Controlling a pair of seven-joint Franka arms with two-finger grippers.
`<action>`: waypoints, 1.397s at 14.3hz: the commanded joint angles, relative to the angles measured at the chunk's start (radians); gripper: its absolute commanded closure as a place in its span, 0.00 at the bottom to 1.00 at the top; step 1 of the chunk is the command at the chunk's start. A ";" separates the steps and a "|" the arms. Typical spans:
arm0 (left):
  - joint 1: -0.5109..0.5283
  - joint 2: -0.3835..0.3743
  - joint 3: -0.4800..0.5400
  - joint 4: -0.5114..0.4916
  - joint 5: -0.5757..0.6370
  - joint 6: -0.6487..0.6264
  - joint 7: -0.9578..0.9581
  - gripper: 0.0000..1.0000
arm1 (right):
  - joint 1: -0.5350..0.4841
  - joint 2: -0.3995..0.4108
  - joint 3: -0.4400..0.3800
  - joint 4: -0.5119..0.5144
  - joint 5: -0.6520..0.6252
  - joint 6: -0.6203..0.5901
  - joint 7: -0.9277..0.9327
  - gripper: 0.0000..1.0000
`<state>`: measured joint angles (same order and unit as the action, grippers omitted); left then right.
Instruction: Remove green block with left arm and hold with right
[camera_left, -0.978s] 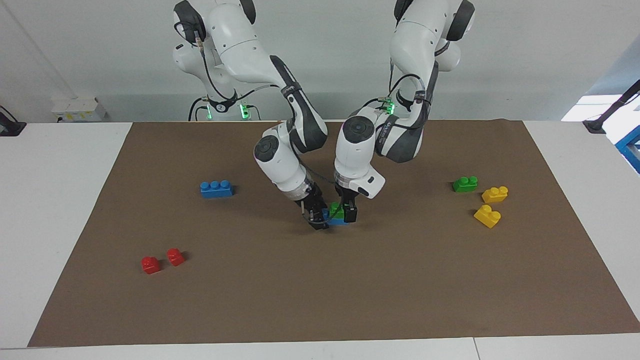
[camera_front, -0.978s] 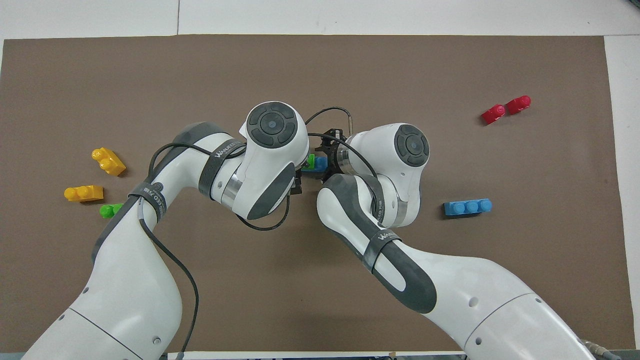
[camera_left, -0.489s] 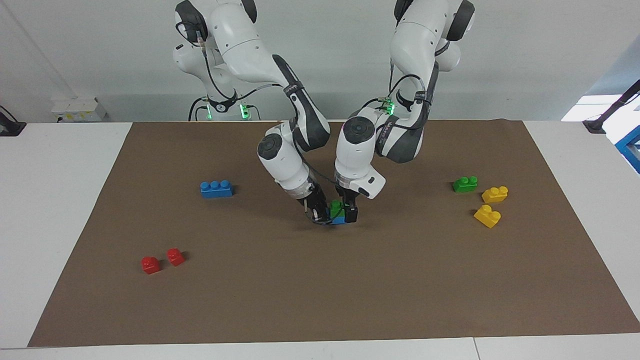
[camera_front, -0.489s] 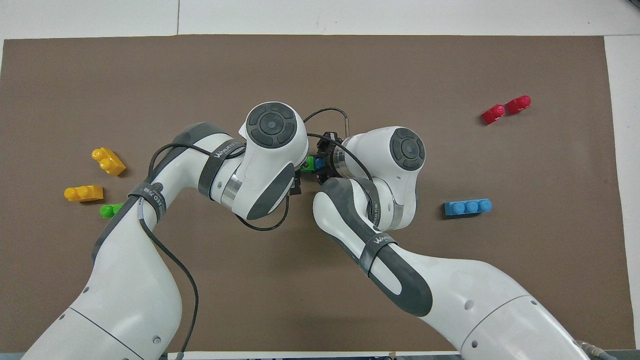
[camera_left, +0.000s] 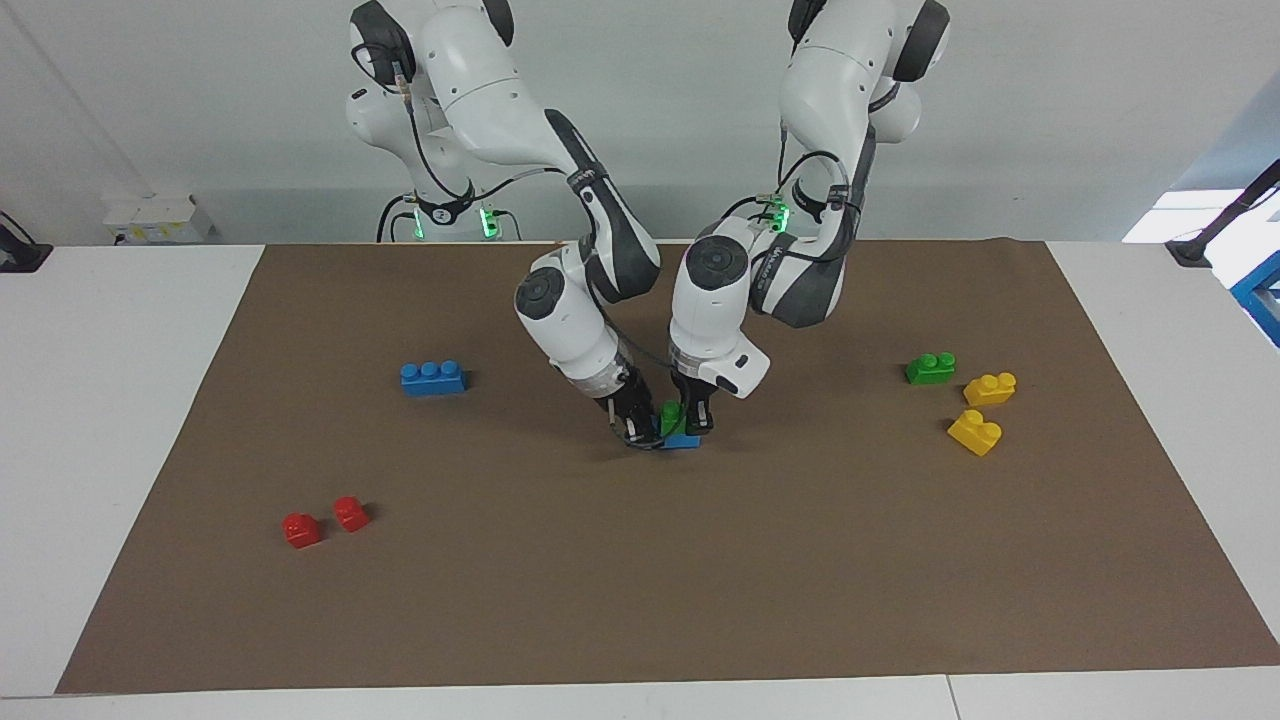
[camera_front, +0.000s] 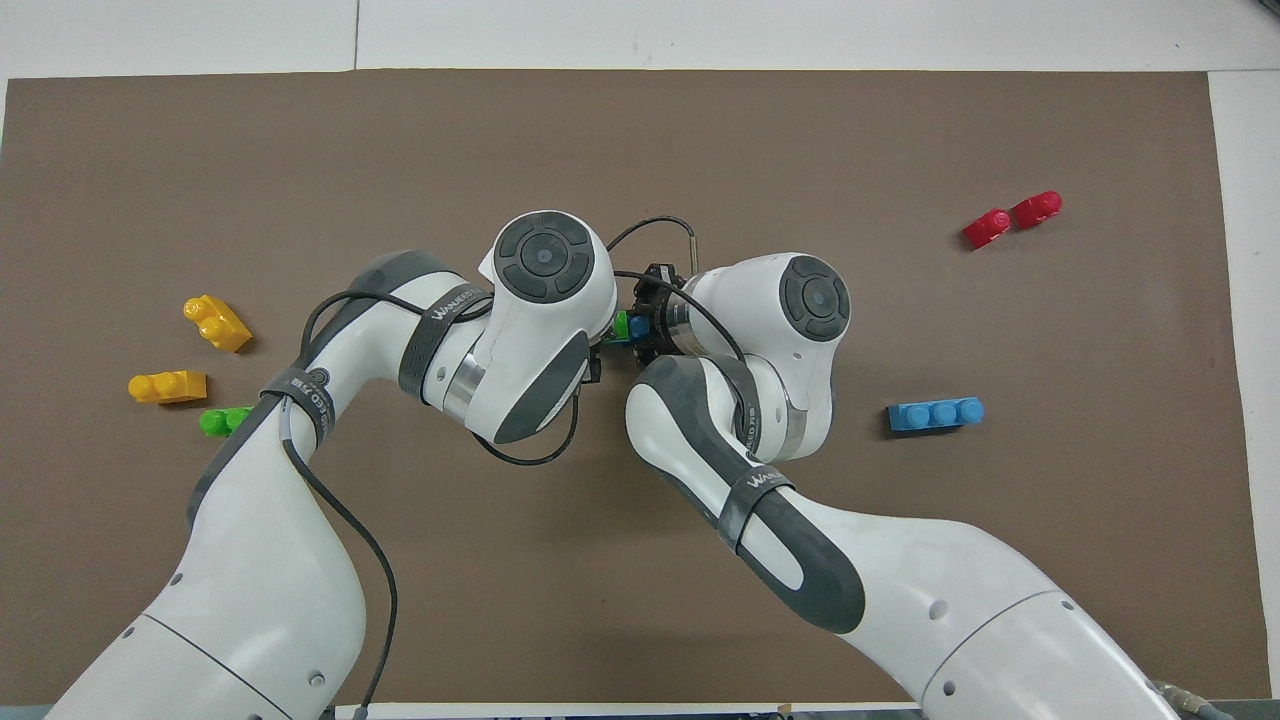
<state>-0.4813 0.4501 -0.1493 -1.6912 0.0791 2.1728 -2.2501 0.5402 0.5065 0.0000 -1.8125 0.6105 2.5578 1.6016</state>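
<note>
- Starting at the right arm's end of the counter: loose blue brick lying well apart from the stacked blue brick, not part of this.
- Right claw down against the stacked blue brick, on its right-arm end. Can't tell if clamped or just touching.
- Green block sitting on top of the stacked blue brick, not yet pulled off.
- Left claw right at the green block, on the left-arm side of the stacked blue brick. Can't tell whether closed on it.
- Second green brick, well apart from the stacked blue brick toward the left arm's end. Not the target, I'd say.
- Step in hand, probably: bracing the base and gripping the top. Next up: straight pull up with the left while the right keeps the base from lifting.
- Facing view: gives the heights and the stacking. Overhead: wrists covering both claws, only slivers of green and blue peeking out between them.
</note>
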 joint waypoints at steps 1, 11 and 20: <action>-0.005 -0.034 0.005 -0.036 0.011 0.015 -0.020 1.00 | 0.004 -0.002 -0.002 -0.013 0.022 0.024 -0.018 1.00; 0.038 -0.177 -0.001 -0.038 -0.001 -0.096 -0.005 1.00 | 0.006 -0.003 -0.003 -0.011 0.006 0.022 -0.026 1.00; 0.283 -0.235 0.004 -0.068 -0.001 -0.248 0.583 1.00 | -0.037 -0.052 -0.012 0.013 -0.119 -0.112 -0.078 1.00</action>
<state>-0.2681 0.2494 -0.1376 -1.7114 0.0793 1.9363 -1.8118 0.5385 0.4967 -0.0122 -1.7988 0.5341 2.5100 1.5783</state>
